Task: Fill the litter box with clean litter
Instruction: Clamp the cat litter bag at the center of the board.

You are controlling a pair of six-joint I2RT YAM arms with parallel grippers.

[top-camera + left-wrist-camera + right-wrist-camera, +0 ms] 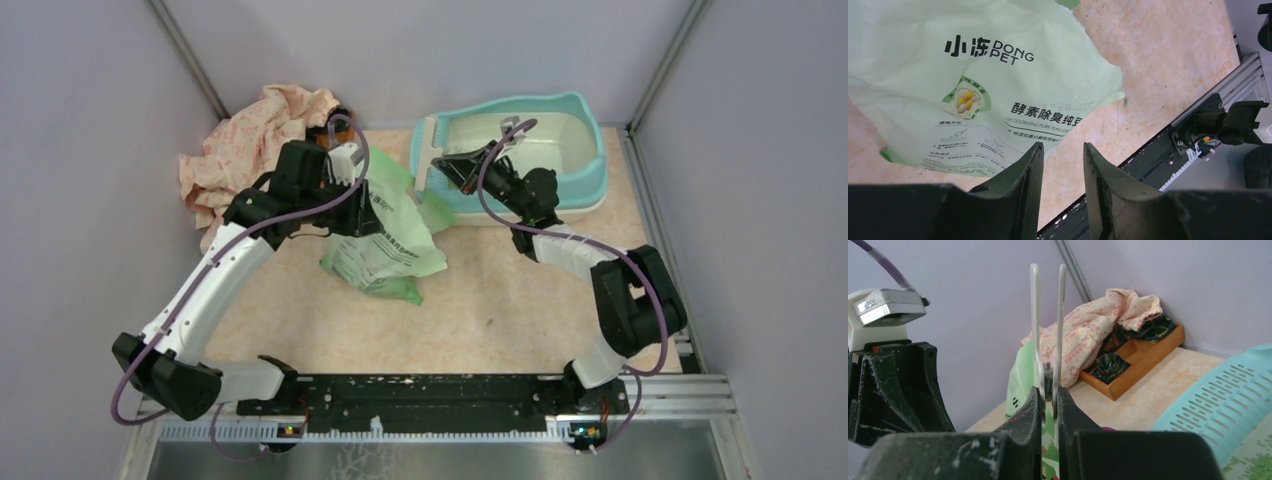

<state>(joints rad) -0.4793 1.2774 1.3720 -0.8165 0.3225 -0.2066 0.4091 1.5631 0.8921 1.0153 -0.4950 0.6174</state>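
Loose green litter (1255, 465): free-flowing, light grain by grain, easily spilled. Only a small patch visible, inside the litter box (597, 150) just under its perforated ledge. Probably more in the bag (385, 240) standing on the tabletop (500, 300) left of the litter box. Soft, slick film, limp, likely bottom-heavy; best pinched at a corner or seam and tipped. Fingers of left gripper (1063, 150) parted, nothing between, close by the bag. Further right, right gripper (1049, 395) clamped on a thin white tool (1034, 315) over the litter box's ledge end.
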